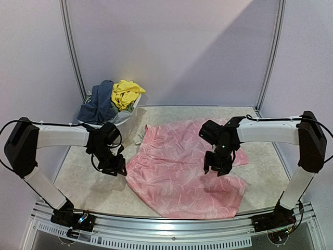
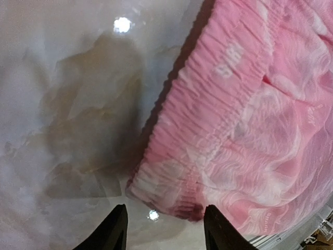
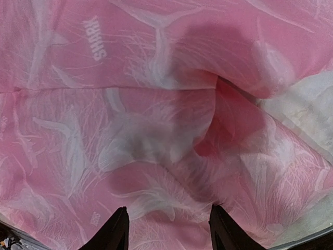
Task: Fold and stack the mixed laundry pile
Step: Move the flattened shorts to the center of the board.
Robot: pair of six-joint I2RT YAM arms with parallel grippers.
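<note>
pink piece (image 1: 177, 174) spread flat on table (image 1: 80, 179), centre, elastic band edge toward left. left gripper (image 2: 165, 211) low at band corner, fingers apart, corner just beyond tips, nothing pinched. right gripper (image 3: 169, 211) over wrinkled right part of pink piece, fingers apart, cloth below, not clamped. navy piece (image 1: 100, 103) and yellow piece (image 1: 125, 92) heaped in tub (image 1: 127, 119), back left, near pink piece.

A white plastic tub (image 1: 126, 119) stands at ten o'clock on the pale marbled surface (image 1: 270, 156) (glossy, catching lamp glare), near the lilac back wall (image 1: 171, 47).
</note>
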